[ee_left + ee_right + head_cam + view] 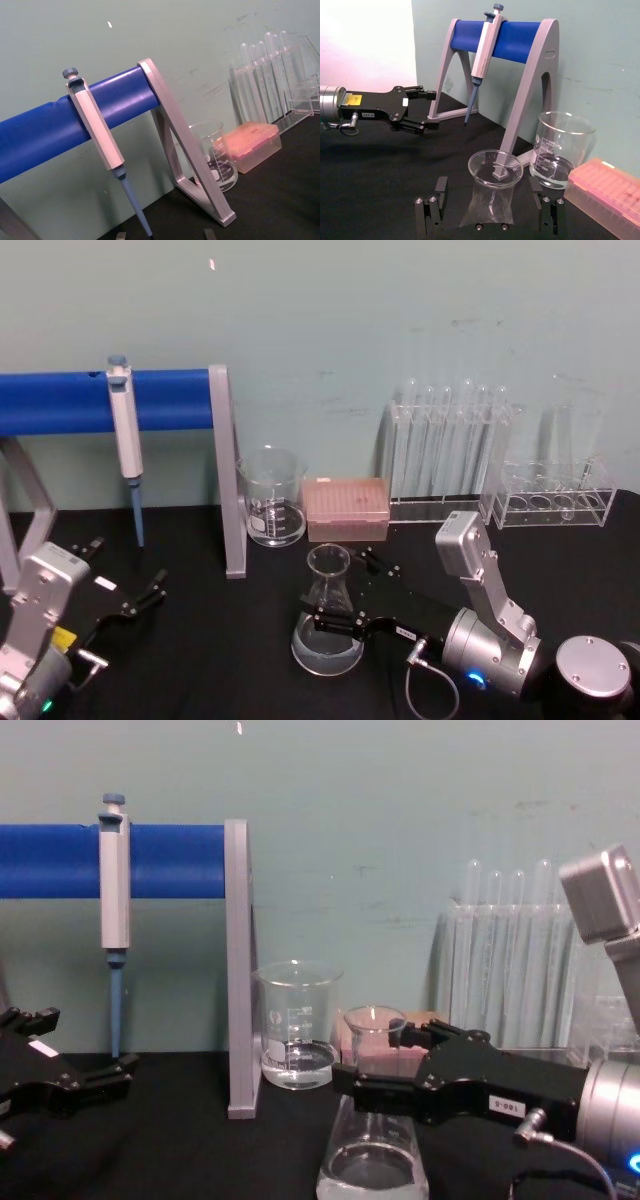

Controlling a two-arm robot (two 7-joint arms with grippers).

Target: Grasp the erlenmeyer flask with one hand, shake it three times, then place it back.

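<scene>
Near the front of the black table (220,660), the clear glass conical erlenmeyer flask (327,625) stands upright with a little liquid in its base. The black two-finger right gripper (340,592) brackets its neck, fingers apart, one either side; contact is unclear. At near left the black left gripper (125,578) hangs open, and farther back stand a straight-walled glass beaker (271,496) and a blue-barred pipette stand (105,400).

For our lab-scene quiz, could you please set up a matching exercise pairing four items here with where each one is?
Items:
1. erlenmeyer flask
2. pipette
3. beaker
4. left tool

Places:
A. hanging on the blue bar
B. between the right tool's fingers
C. beside the pink tip box
D. open above the black table, holding nothing

Pairs: 1-B, 2-A, 3-C, 4-D
</scene>
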